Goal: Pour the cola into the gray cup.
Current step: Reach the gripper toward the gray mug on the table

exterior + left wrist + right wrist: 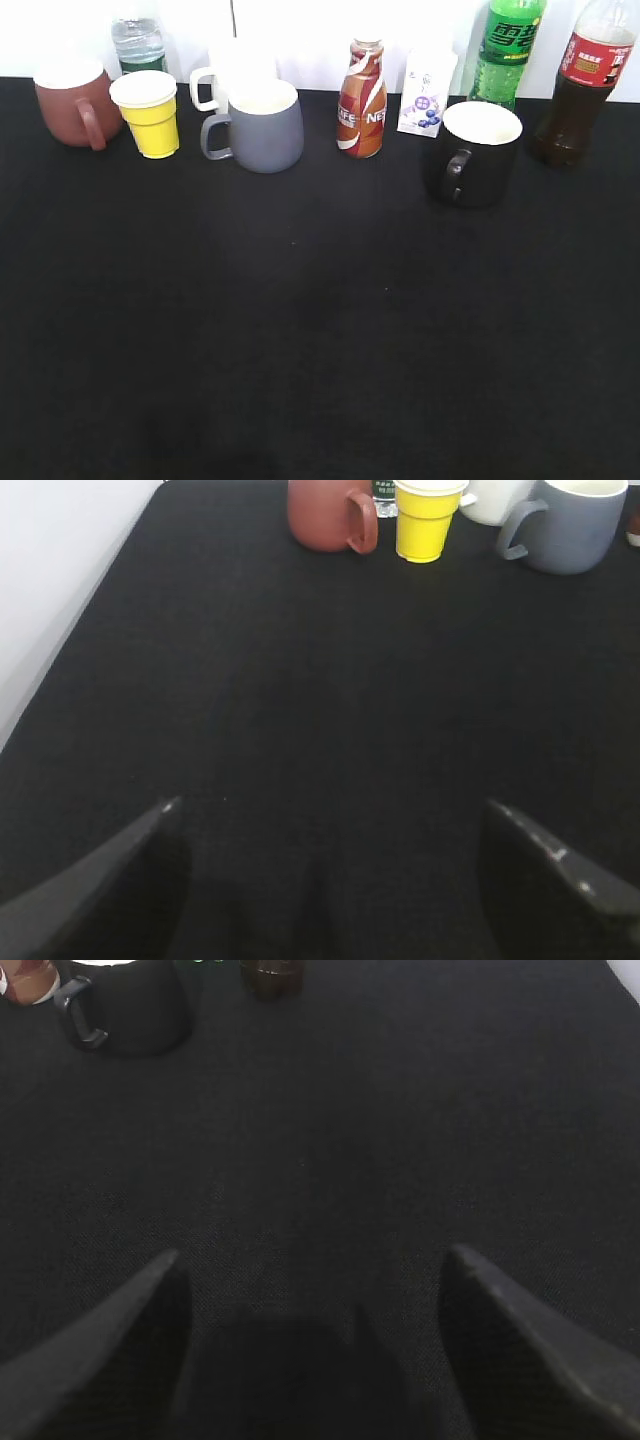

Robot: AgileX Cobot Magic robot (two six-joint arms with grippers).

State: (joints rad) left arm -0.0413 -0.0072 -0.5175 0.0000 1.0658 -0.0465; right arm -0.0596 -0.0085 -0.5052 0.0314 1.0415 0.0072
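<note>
The cola [583, 85] loses its cap to the top edge.

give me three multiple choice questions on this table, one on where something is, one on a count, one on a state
1. Where does the cola bottle stand in the exterior view?
A. far left, beside the brown mug
B. far right, beside the green soda bottle
C. centre front

2. How many handled mugs show in the exterior view?
A. two
B. four
C. six

3. What state is the left gripper in?
A. open, holding nothing
B. shut on the yellow cup
C. shut on the gray cup

Answers:
1 B: the cola stands at the right end of the back row, just right of the green bottle.
2 B: brown mug, white mug, gray cup and black mug.
3 A: its fingers stand wide apart over bare black cloth; the right gripper is the same.
</note>
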